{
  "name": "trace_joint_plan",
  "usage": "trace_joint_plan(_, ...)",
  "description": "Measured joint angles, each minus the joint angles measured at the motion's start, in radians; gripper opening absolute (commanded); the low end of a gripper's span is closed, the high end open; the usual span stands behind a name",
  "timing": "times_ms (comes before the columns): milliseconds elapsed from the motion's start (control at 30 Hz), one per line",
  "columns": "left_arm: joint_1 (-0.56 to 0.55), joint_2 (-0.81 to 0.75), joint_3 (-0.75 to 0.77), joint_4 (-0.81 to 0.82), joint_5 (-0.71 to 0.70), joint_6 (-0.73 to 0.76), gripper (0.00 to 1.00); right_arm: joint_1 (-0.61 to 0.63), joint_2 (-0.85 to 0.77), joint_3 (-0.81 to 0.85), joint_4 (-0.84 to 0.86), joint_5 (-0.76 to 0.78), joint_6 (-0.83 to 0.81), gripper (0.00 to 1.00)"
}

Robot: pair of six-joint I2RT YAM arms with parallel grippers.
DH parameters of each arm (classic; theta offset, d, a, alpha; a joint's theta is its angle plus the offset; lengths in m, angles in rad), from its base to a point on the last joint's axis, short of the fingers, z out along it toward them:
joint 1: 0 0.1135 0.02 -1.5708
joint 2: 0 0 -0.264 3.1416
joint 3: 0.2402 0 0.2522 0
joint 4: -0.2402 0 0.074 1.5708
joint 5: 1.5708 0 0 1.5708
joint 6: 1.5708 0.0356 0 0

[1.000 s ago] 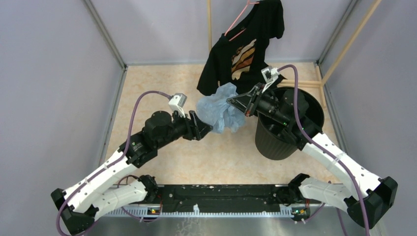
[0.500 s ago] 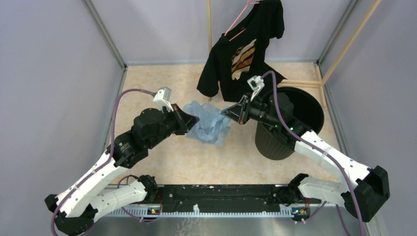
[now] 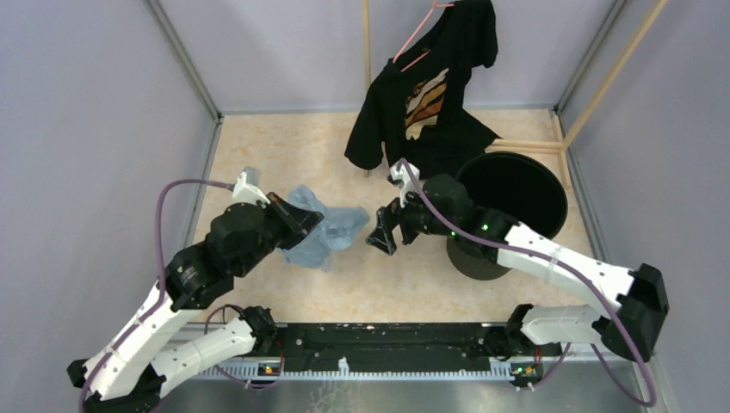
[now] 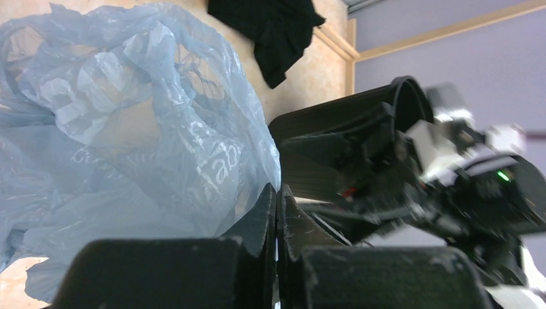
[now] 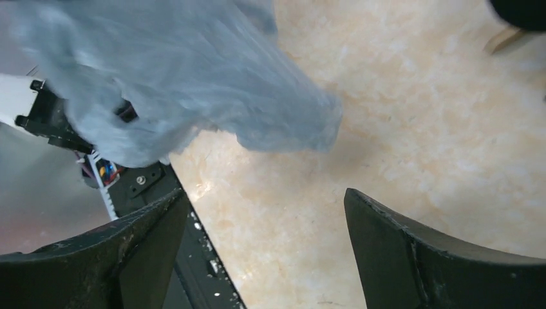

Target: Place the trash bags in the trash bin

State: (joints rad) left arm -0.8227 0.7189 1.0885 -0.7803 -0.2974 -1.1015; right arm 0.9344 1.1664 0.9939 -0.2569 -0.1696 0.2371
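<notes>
Left to right: the left gripper (image 3: pixel 303 222) is closed tight, pinching an edge of the pale blue bag (image 3: pixel 331 228). The bag bunches just ahead of it, over the desk (image 3: pixel 258 146). The right gripper (image 3: pixel 379 241) faces the bag across a small gap, its 2 fingers spread wide and holding nothing. The black bin (image 3: pixel 472 258) stands upright just behind this gripper, beside its arm. 1 black T-shirt (image 3: pixel 430 86) hangs beyond both grippers.

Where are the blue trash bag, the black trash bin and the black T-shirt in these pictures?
blue trash bag (image 3: pixel 325 232), top view, its crumpled middle.
black trash bin (image 3: pixel 525 185), top view, its glossy inner wall.
black T-shirt (image 3: pixel 452 47), top view, the chest above the orange print.
</notes>
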Motion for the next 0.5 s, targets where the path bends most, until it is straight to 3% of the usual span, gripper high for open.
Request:
trace_joint_plan(233, 0.000, 0.193, 0.115, -0.069, -0.007, 0.000, 0.00, 0.167, -0.168, -0.052, 0.134, 0.095, -0.217, 0.99)
trace_joint_plan(500, 0.000, 0.242, 0.186, -0.105, -0.002, 0.027, 0.00, 0.255, -0.131, -0.190, 0.371, 0.179, -0.420, 0.99)
